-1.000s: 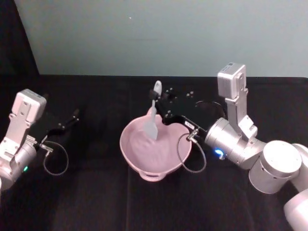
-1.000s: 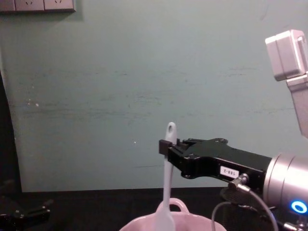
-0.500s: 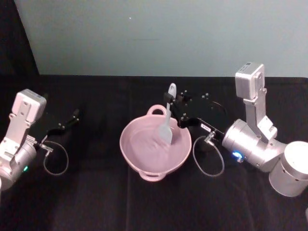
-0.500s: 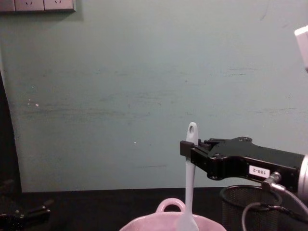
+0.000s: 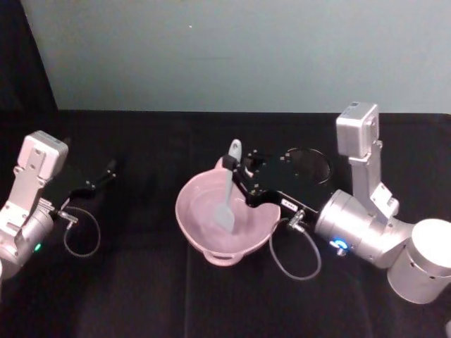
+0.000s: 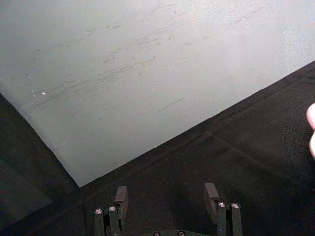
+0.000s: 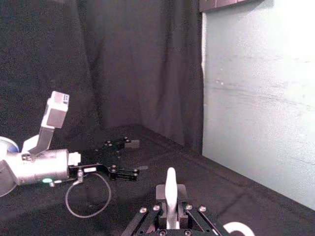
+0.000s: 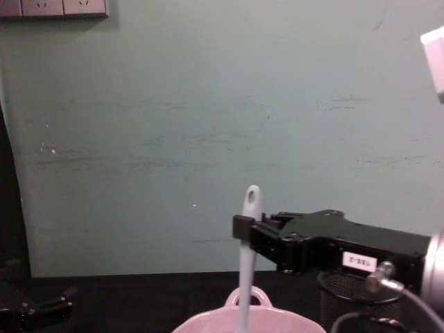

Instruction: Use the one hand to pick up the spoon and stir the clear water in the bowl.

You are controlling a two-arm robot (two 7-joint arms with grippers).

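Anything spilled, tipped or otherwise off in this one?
Nothing stands out. The right gripper holds the spoon upright, its blade in the bowl, which sits level with no spill visible on the black cloth. The mesh cup stands upright behind it. The left gripper rests at the left, jaws open.

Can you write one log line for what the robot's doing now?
step: stir | right gripper: shut on spoon handle | spoon: nearly upright, blade in bowl | left gripper: open, parked at left
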